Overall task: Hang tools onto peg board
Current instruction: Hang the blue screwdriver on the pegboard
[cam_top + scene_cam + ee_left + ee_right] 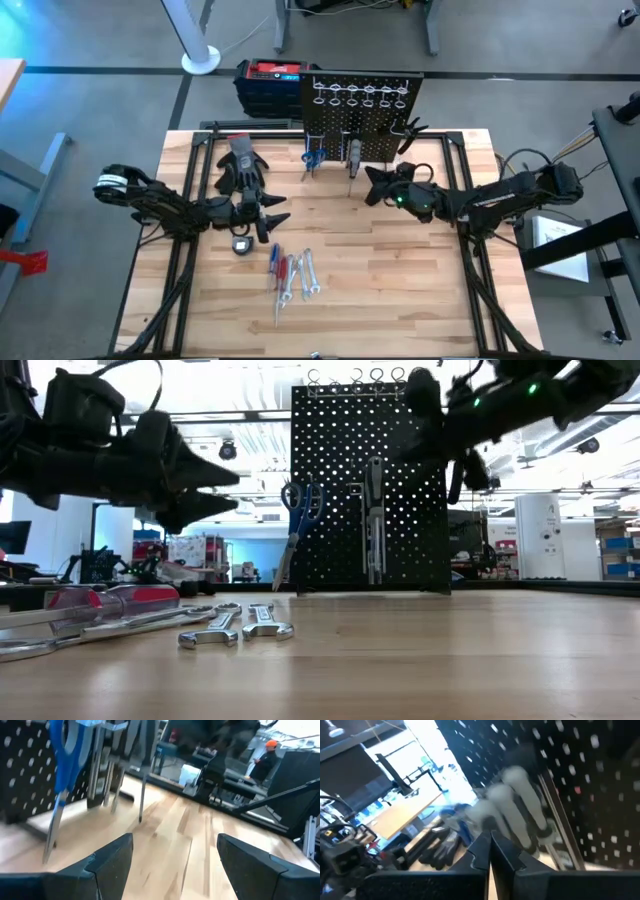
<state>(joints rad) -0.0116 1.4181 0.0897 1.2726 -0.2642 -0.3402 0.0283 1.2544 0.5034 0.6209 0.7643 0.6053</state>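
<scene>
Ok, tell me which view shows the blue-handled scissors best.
The low view: the scissors hang on the peg board, whole and side-on. The high view shows them small from above; the left wrist view blurred and cropped; the right wrist view, only a blue smear.

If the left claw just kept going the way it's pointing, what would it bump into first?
Probably the blue-handled scissors hanging on the peg board. The open left gripper points toward them, though depth is hard to judge.
</scene>
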